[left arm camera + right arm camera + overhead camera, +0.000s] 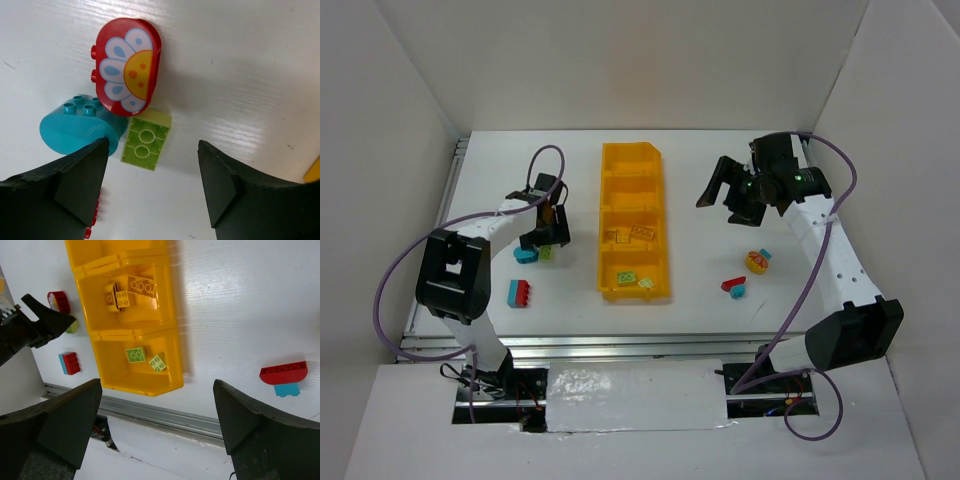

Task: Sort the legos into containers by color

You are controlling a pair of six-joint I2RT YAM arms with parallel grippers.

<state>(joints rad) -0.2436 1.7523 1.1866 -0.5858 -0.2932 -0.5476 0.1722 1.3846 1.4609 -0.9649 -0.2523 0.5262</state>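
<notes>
The yellow-orange bin (662, 215) lies mid-table, with yellow bricks (632, 234) in its third compartment and two green bricks (635, 279) in the nearest one. My left gripper (548, 238) is open and empty, low over a cluster left of the bin. In the left wrist view that cluster is a red flower-print brick (128, 65), a teal rounded brick (80, 125) and a light green brick (146, 141), the last just beyond my open left gripper (152, 167). My right gripper (720, 203) is open, empty and raised right of the bin; it also shows open in the right wrist view (157, 390).
A red-and-teal brick (520, 293) lies near the front left. Right of the bin lie a flower-print brick (757, 262) and a red arch on a teal brick (733, 287), the latter also showing in the right wrist view (283, 373). White walls enclose the table.
</notes>
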